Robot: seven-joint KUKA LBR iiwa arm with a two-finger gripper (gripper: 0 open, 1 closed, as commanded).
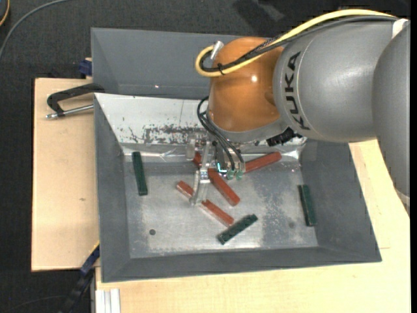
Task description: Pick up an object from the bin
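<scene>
Closest to the lens is the grey arm [345, 77], reaching in over the bin [111, 175], with its orange cover [241, 90] hanging above the bin's floor. Below that cover the pincer [198, 194] is low among a loose cluster of sticks. Whether it is open or closed I cannot tell, and nothing can be seen gripped in it.

Three green sticks lie around the pincer. One [139, 173] is well apart on the far side from the arm, one [307, 205] is well apart on the arm's side, and one [237, 229] is near, below and towards the arm. The red sticks are closer. A long one [264, 162] is up beside the cover, another [225, 189] is just beside the pincer, a third [217, 212] is just below it, and a short one [185, 188] seems to touch its tip. That short stick looks the likeliest thing to be picked. A dark speck [152, 233] lies further off.

To do this well, I would centre the pincer across the short stick's narrow width and keep it clear of the neighbouring sticks. It should close fully before lifting straight up.
</scene>
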